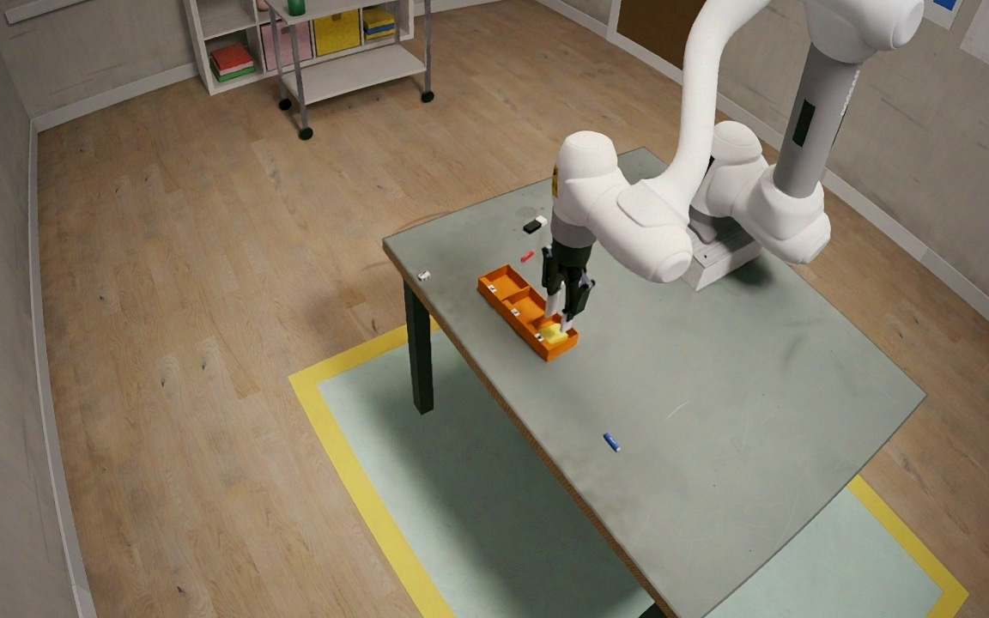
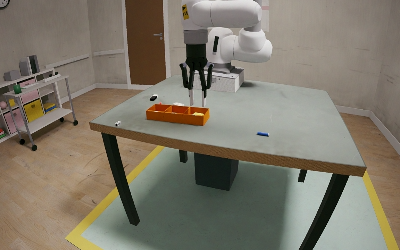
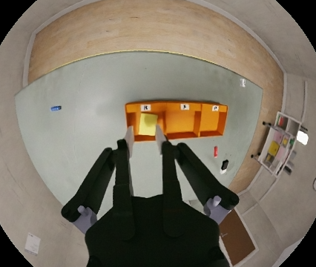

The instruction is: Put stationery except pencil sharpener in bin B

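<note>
My gripper point(image 1: 559, 318) point(image 2: 197, 104) point(image 3: 144, 131) is open and empty, its fingertips just above the orange bin B point(image 1: 561, 350) point(image 2: 197, 120). A yellow block point(image 1: 553, 333) point(image 2: 198, 114) point(image 3: 148, 123) lies inside bin B, not between the fingers. A blue cylinder point(image 1: 611, 441) point(image 2: 263, 134) point(image 3: 56, 108) lies on the table away from the bins. A small red stick point(image 1: 527, 256) point(image 3: 216, 151) and a black-and-white block point(image 1: 532, 226) point(image 2: 153, 98) point(image 3: 225, 165) lie behind the bins. A small whitish object point(image 1: 424, 275) point(image 2: 117, 123) point(image 3: 242, 82), perhaps the sharpener, lies near the table's edge.
Bins F point(image 2: 174, 118) and P point(image 2: 155, 116) point(image 3: 223, 120) stand in a row with bin B, flat on the table point(image 1: 751, 399) point(image 2: 303, 124). A white object point(image 2: 178, 104) shows behind the row. The robot's base stands at the back.
</note>
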Controlling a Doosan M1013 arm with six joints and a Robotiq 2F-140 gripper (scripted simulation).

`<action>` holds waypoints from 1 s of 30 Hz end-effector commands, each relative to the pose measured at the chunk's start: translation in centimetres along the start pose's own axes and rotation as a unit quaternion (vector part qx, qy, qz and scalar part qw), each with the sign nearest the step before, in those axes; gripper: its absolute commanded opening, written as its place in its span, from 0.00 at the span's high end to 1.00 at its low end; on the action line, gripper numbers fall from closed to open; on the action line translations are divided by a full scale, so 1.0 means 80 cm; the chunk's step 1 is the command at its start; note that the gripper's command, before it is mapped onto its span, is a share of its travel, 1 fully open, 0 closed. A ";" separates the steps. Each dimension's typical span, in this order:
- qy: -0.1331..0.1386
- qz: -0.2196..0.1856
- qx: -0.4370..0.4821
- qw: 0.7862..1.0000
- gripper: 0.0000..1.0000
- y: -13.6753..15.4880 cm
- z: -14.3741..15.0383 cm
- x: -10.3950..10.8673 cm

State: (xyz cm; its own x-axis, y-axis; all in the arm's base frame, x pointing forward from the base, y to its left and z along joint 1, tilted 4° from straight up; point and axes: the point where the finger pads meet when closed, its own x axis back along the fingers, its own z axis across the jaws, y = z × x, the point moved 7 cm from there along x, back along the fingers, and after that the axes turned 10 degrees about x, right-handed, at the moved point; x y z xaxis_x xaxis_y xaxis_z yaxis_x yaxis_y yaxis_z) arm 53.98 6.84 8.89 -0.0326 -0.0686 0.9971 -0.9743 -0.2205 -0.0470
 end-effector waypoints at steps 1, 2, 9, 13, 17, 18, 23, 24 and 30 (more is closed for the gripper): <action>0.001 0.000 -0.002 1.000 0.65 0.000 0.001 0.005; 0.001 0.000 -0.002 1.000 0.65 0.000 0.001 0.005; 0.001 0.000 -0.002 1.000 0.65 0.000 0.001 0.005; 0.001 0.000 -0.002 1.000 0.65 0.000 0.006 0.005; 0.001 0.000 -0.002 1.000 0.65 0.000 0.006 0.005; 0.001 0.000 -0.002 1.000 0.65 0.000 0.006 0.005; 0.001 0.000 -0.002 1.000 0.65 0.000 0.006 0.005; 0.001 0.000 -0.002 1.000 0.65 0.000 0.006 0.005; 0.001 0.000 -0.002 1.000 0.65 0.000 0.006 0.005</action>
State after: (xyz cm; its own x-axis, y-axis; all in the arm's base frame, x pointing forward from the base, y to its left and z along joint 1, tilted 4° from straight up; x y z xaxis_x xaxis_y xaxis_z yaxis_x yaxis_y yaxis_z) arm 54.03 6.63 8.92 -0.0332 -0.0685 0.9971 -0.9751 -0.2166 -0.0473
